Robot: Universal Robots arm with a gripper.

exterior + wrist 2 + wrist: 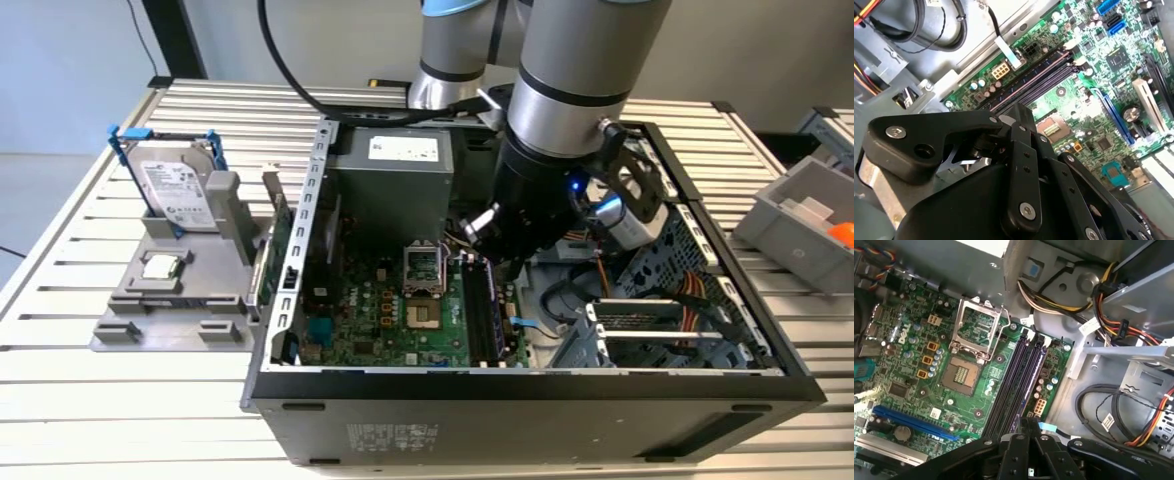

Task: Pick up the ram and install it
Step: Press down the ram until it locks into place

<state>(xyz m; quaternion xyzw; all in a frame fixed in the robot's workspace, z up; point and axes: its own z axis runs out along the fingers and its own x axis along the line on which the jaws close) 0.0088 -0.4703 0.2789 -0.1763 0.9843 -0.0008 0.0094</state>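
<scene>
The end effector [477, 240] hangs inside the open computer case [534, 405], right above the memory slots [1014, 385]. Its own black body hides its tip in the exterior view, but both wrist views show it. It is clenched, and nothing is in it.

Two dark slots lie side by side below it in the first wrist view, and one has a ram stick in it. One open processor socket [976, 332] sits just beside them.

The exterior view alone shows the slatted surface [80, 400]. Well away from the end effector, outside the case, a grey holder [147, 315] carries one hard drive [174, 185] and one small processor chip [160, 266]. The ram [278, 255] seems to be the stick in the memory slot, though it is hard to make out.
</scene>
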